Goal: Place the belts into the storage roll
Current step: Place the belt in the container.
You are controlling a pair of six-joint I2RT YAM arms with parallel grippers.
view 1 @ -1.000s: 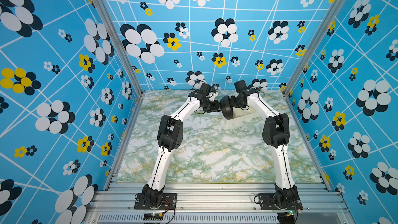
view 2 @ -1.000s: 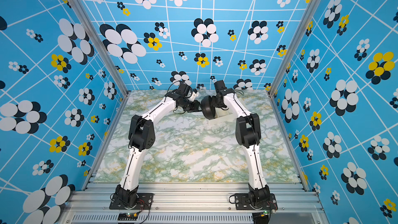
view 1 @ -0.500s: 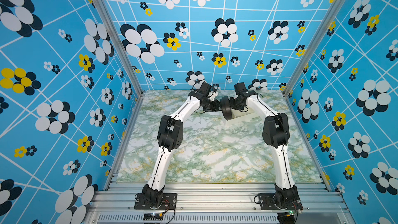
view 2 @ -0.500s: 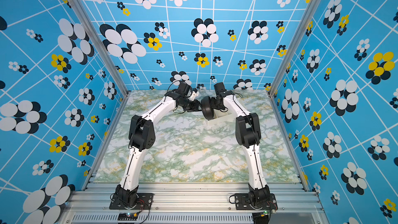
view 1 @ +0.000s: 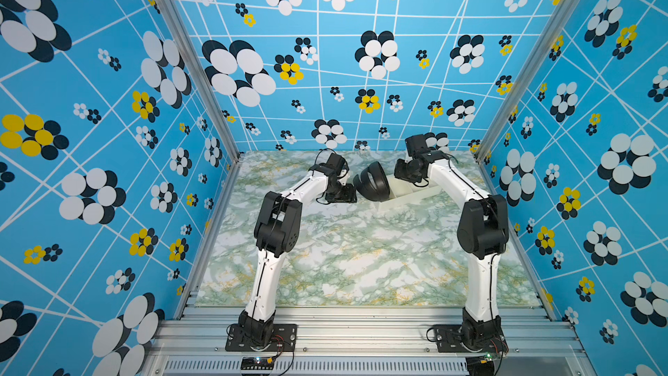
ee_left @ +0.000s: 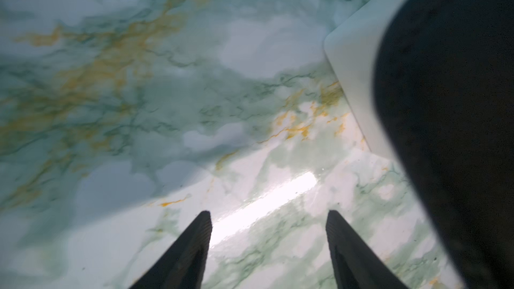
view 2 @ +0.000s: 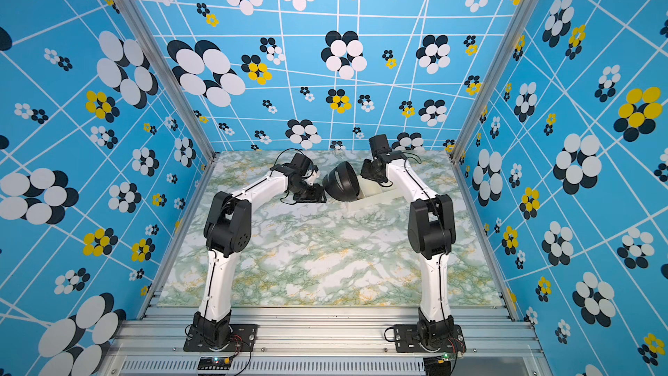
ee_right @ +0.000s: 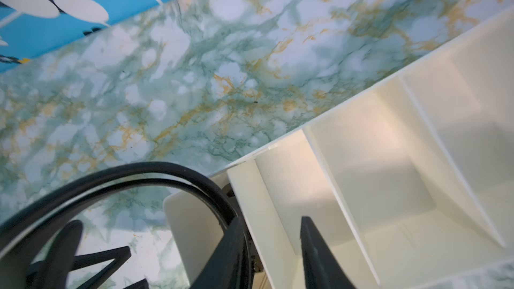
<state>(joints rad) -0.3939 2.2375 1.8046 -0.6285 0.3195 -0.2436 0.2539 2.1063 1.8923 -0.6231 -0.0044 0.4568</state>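
Left wrist view: left claw point(ee_left: 268, 248) spread wide, empty. In a top view the coiled belt point(view 1: 372, 185) stands at its 3 o'clock and at 9 o'clock of the right claw point(view 1: 397, 177), at the end of the storage roll point(view 1: 415, 197). Right claw partly parted, gripping nothing.

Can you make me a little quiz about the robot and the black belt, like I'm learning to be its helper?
1. True or false: the belt lies stretched out straight.
2. Pick one. What is between the jaws of the left pincer? A: the belt. B: the tray. C: nothing.
3. Fill in the gap: the storage tray is cream-white, and the belt is ___.

Key
1. False: it is coiled in a loop, standing at the end of the storage tray.
2. C.
3. Black.
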